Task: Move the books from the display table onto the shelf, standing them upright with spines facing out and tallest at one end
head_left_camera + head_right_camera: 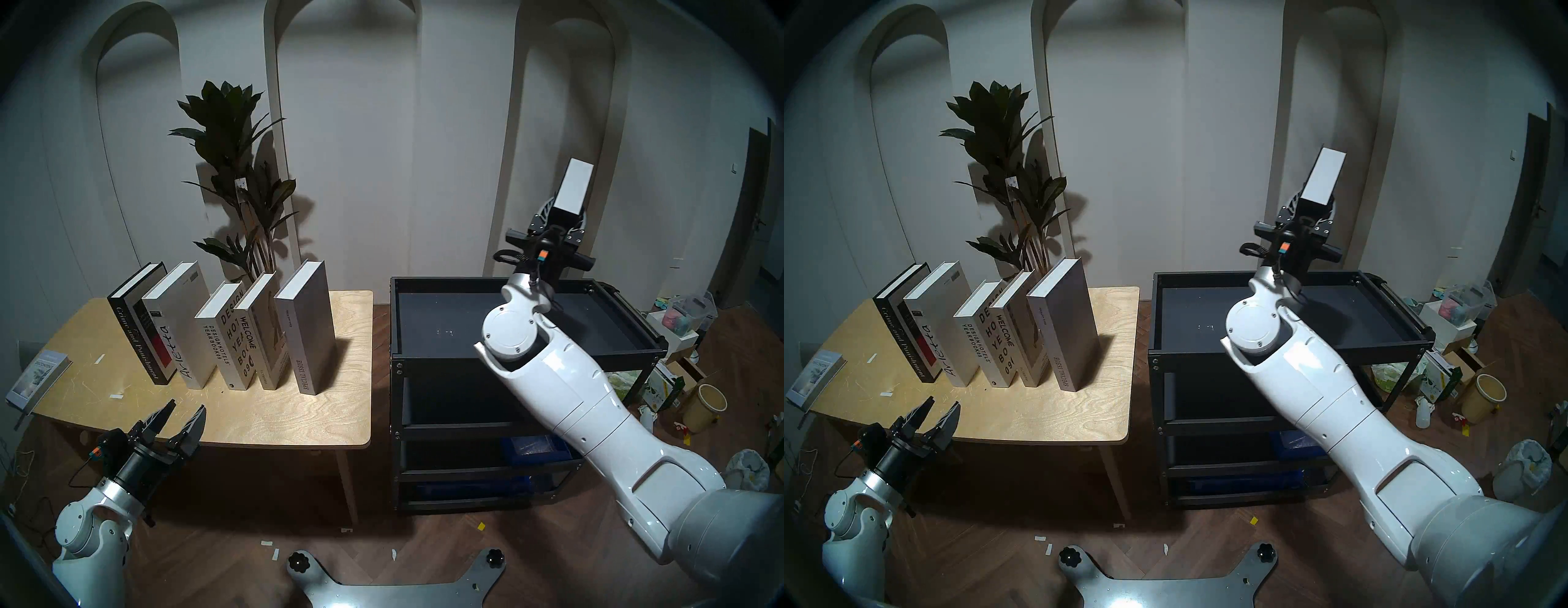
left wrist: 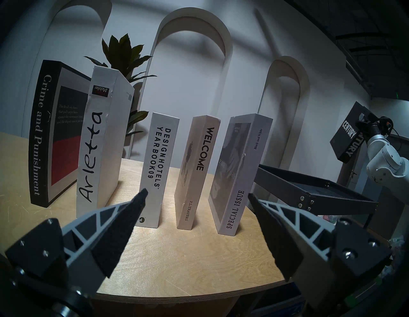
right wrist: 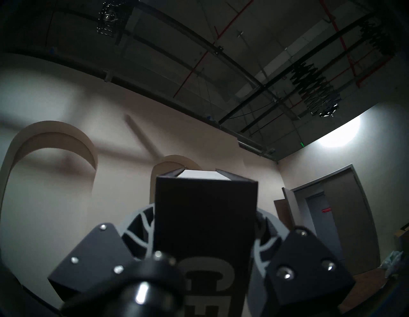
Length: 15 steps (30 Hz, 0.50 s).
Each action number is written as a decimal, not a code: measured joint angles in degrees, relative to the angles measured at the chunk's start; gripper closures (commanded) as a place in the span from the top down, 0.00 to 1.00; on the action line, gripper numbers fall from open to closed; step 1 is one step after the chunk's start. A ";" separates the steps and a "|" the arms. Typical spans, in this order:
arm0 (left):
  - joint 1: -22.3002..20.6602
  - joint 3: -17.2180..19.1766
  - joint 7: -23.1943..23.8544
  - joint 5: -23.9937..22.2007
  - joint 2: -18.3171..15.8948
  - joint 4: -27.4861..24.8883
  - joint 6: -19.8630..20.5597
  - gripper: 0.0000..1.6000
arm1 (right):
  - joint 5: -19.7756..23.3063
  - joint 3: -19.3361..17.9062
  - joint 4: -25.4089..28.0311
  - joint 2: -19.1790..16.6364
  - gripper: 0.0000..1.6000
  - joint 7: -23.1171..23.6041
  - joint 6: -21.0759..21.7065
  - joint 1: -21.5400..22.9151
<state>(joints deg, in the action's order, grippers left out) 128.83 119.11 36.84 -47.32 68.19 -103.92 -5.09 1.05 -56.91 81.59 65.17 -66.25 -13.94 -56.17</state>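
Century goes up, five wait

The right claw (image 1: 559, 225) pinches the Century book (image 1: 573, 187) by both covers, tilted high over the far side of the black shelf (image 1: 526, 354), likely for clearance over its rim. The left claw (image 1: 180, 418) hangs spread at the near edge of the surface (image 1: 297, 407), facing the five upright books (image 2: 159, 168), spines toward it.
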 measured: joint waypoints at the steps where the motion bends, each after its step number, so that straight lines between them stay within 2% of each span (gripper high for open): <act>1: -0.02 0.00 0.01 0.00 0.00 0.03 0.00 1.00 | 0.38 -0.98 0.02 -0.93 0.00 0.44 0.21 -0.11; 5: -0.08 -0.01 0.06 -0.01 0.00 0.17 0.00 1.00 | 1.72 -4.10 0.01 -4.06 0.00 2.23 0.87 -0.95; 15: -0.21 -0.03 0.14 -0.03 0.00 0.43 0.00 1.00 | 4.05 -8.82 -0.61 -9.67 0.00 6.27 1.79 -3.83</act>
<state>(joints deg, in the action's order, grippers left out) 128.62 119.08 36.98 -47.34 68.18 -103.48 -5.09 5.10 -65.73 80.98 55.50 -59.98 -12.15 -60.00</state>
